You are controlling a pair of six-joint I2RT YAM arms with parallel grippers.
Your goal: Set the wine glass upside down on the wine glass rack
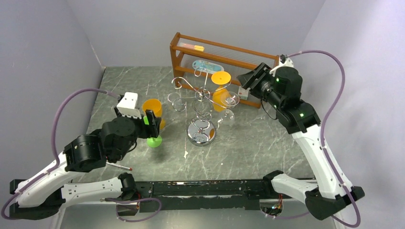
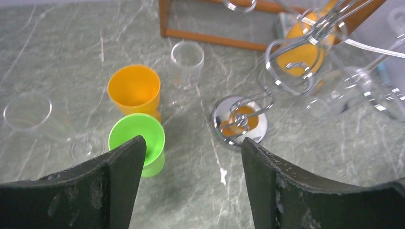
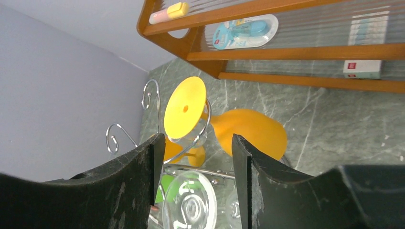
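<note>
The chrome wine glass rack (image 1: 200,98) stands mid-table on its round base (image 2: 240,121). An orange wine glass (image 1: 220,90) hangs upside down on it, its foot (image 3: 185,107) on top. Beside it a clear wine glass (image 1: 230,101) hangs upside down too, and its foot (image 3: 191,202) lies clear of my right gripper's (image 3: 196,143) open fingers. My left gripper (image 2: 191,148) is open over bare table, next to a green wine glass (image 2: 136,140) and an orange wine glass (image 2: 134,88). Another clear wine glass (image 2: 28,112) stands upright at the left.
A brown wooden shelf (image 1: 224,52) holding small packets stands right behind the rack. A clear glass (image 2: 187,57) stands upright in front of it. A red-tipped pen (image 1: 119,166) lies by the left arm. Grey walls close off the table's back and sides.
</note>
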